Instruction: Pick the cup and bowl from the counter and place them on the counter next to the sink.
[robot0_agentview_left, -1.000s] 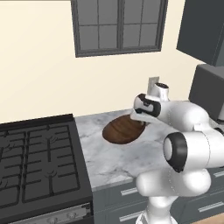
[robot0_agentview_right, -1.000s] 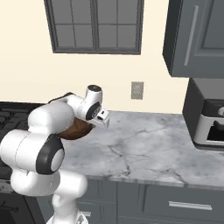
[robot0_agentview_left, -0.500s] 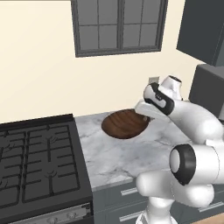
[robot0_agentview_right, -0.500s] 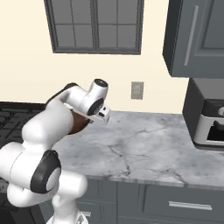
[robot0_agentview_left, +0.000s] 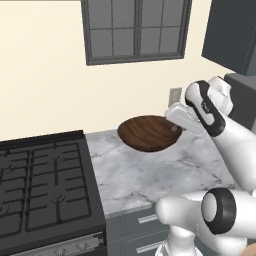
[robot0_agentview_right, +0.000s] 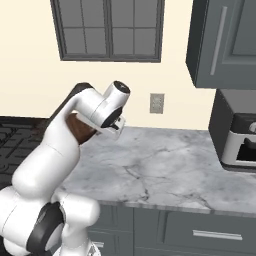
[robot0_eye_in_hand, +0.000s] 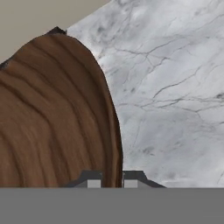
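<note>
Presently, the bowl (robot0_agentview_left: 148, 132) is pinched by its rim in the gripper (robot0_eye_in_hand: 109, 180) and should be kept level above the counter (robot0_agentview_left: 150, 175) during transfer.

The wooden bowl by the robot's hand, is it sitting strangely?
Yes. The bowl is off the counter, tilted, its rim pinched in the shut gripper. It is being carried, not spilled or damaged.
</note>
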